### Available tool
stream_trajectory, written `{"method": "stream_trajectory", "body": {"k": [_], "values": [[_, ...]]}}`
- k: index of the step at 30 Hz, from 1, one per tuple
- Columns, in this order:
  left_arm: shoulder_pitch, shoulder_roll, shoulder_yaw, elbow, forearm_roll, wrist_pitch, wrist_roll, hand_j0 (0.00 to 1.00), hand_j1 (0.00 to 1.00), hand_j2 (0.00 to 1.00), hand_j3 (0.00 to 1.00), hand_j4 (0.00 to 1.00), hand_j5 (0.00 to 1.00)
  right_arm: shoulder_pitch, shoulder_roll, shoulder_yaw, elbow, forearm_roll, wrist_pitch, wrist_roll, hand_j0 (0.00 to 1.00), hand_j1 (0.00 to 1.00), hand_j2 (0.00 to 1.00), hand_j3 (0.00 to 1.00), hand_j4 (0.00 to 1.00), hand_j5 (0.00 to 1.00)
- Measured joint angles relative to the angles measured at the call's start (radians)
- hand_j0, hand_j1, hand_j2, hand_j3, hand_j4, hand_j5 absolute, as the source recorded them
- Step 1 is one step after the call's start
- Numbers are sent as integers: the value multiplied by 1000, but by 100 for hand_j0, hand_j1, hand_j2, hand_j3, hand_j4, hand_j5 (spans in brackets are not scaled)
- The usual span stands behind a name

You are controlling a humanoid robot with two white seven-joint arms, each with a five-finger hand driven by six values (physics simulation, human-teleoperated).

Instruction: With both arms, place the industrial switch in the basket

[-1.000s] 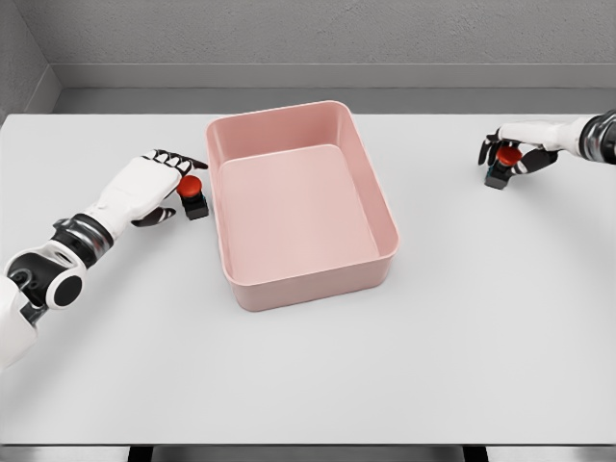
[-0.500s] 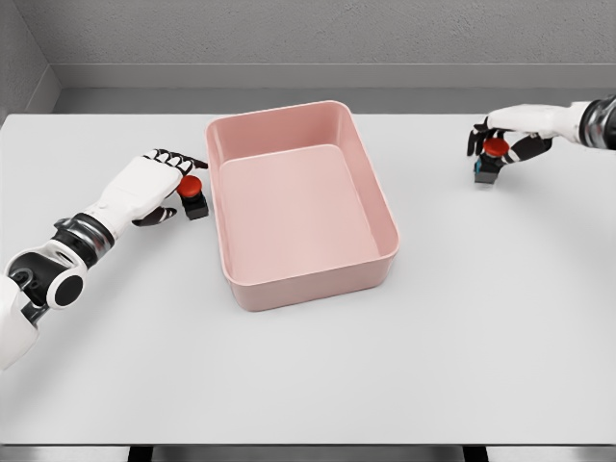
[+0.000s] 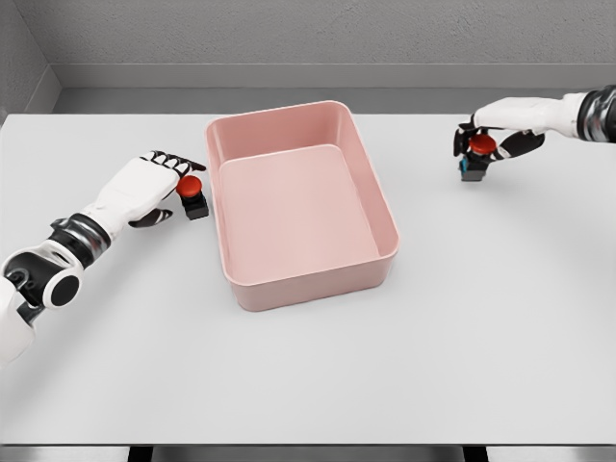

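Note:
A pink basket [image 3: 385,214] stands open in the middle of the white table. Left of it sits a small black switch with a red button [image 3: 192,195], resting on the table. My left hand [image 3: 171,178] is open at its left, fingers reaching past its far side. At the right, my right hand [image 3: 478,142] is shut on a second black switch with a red button [image 3: 478,154], held just above the table and well right of the basket.
The white table [image 3: 308,366] spreads wide in front of the basket. A grey wall runs along the table's far edge.
My right hand has lifted its switch and carried it left, toward the basket. The left hand and its switch have stayed where they were.

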Motion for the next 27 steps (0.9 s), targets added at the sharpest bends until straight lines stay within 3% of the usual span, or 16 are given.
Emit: {"method": "stream_trajectory", "body": {"k": [15, 27], "values": [[0, -9, -2, -1, -2, 0, 0, 84, 84, 84, 84, 84, 84, -44, -20, -1, -161, -4, -8, 10, 54, 54, 54, 54, 54, 54], [3, -9, -4, -1, -3, -4, 0, 79, 79, 79, 79, 79, 79, -51, -20, -1, -249, -11, -8, 11, 54, 54, 54, 54, 54, 54]]}}
